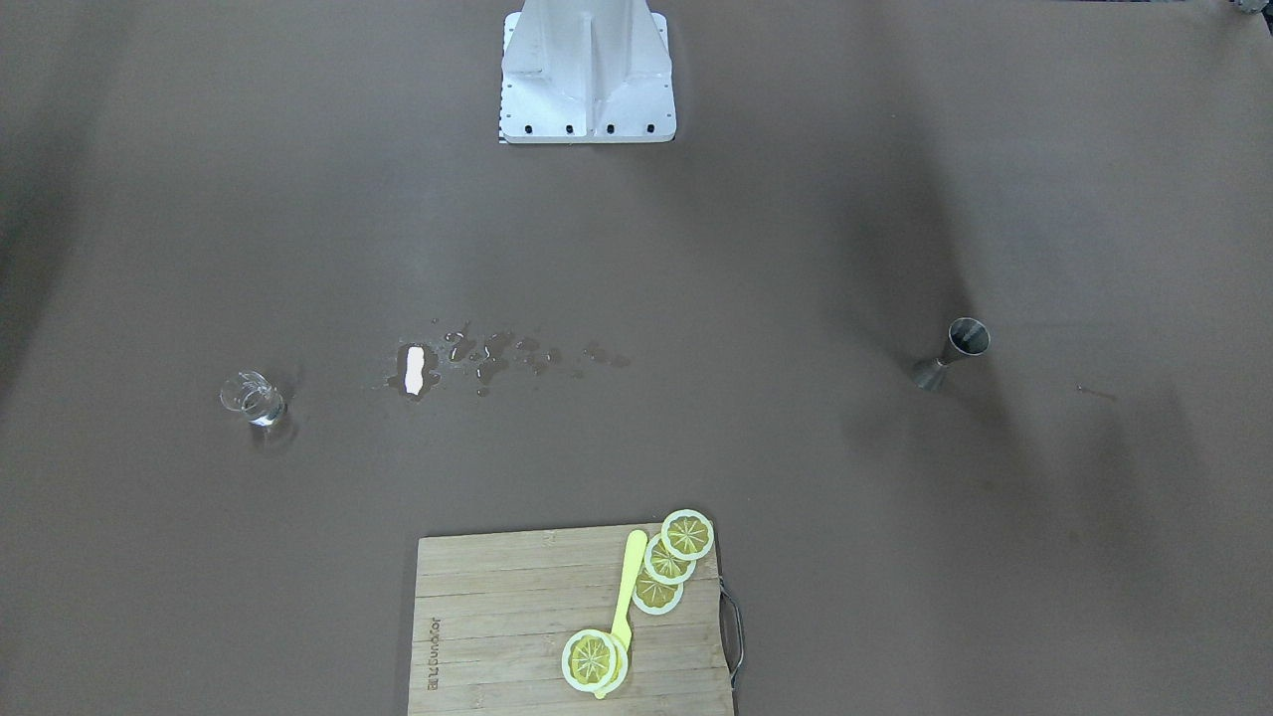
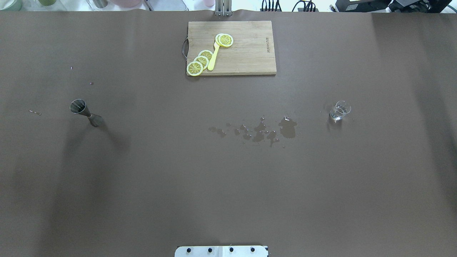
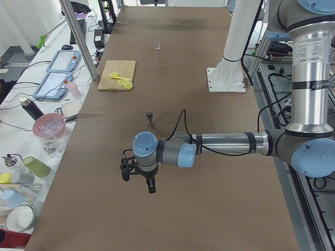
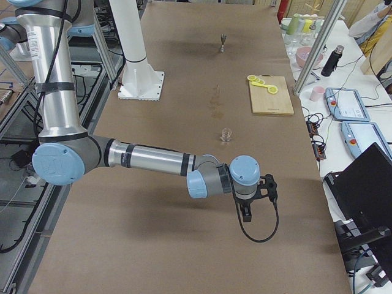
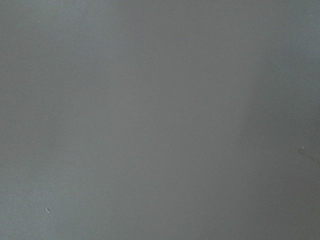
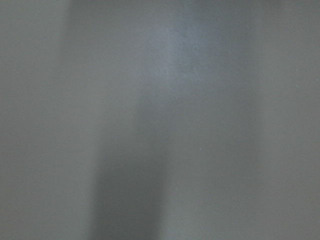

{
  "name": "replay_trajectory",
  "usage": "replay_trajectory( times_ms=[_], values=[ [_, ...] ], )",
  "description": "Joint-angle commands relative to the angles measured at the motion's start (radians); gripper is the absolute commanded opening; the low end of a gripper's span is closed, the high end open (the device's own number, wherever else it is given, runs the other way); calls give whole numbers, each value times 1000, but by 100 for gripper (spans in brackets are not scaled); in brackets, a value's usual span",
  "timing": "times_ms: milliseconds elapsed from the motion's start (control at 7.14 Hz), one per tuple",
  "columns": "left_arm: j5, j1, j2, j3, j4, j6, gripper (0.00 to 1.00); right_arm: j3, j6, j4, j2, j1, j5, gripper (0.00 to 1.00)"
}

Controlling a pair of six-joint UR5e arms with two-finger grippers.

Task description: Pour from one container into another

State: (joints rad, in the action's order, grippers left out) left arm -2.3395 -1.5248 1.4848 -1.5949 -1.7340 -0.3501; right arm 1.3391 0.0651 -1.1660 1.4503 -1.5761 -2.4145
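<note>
A steel jigger point(image 1: 953, 351) point(image 2: 85, 112) stands upright on the robot's left side of the brown table. On the robot's right side stands a small clear glass point(image 1: 253, 398) point(image 2: 340, 110) with a little clear liquid in it. Both arms show only in the side views. The left gripper point(image 3: 138, 177) hangs over bare table, nearer that camera than the jigger point(image 3: 150, 118). The right gripper point(image 4: 257, 197) hangs over bare table, nearer that camera than the glass point(image 4: 226, 134). Whether either is open or shut, I cannot tell. Both wrist views show only table surface.
A wet spill point(image 2: 264, 130) spreads over the table's middle, between jigger and glass. A wooden cutting board point(image 2: 246, 53) with lemon slices point(image 2: 200, 61) and a yellow knife point(image 2: 213, 59) lies at the far edge. The white robot base point(image 1: 587, 75) stands at the near edge.
</note>
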Motion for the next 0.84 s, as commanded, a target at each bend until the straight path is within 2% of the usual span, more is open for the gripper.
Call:
replay_trajectory(
  times_ms=[0, 140, 420, 700],
  values=[
    [2, 0, 0, 1, 1, 3, 99, -35, 7, 162, -16, 2, -110, 100],
    [2, 0, 0, 3, 1, 3, 99, -35, 9, 219, -25, 2, -124, 100],
    [0, 0, 0, 0, 1, 3, 99, -34, 102, 247, -62, 1, -172, 100],
    [0, 0, 0, 0, 1, 3, 99, -29, 211, 368, -70, 1, -173, 100]
  ],
)
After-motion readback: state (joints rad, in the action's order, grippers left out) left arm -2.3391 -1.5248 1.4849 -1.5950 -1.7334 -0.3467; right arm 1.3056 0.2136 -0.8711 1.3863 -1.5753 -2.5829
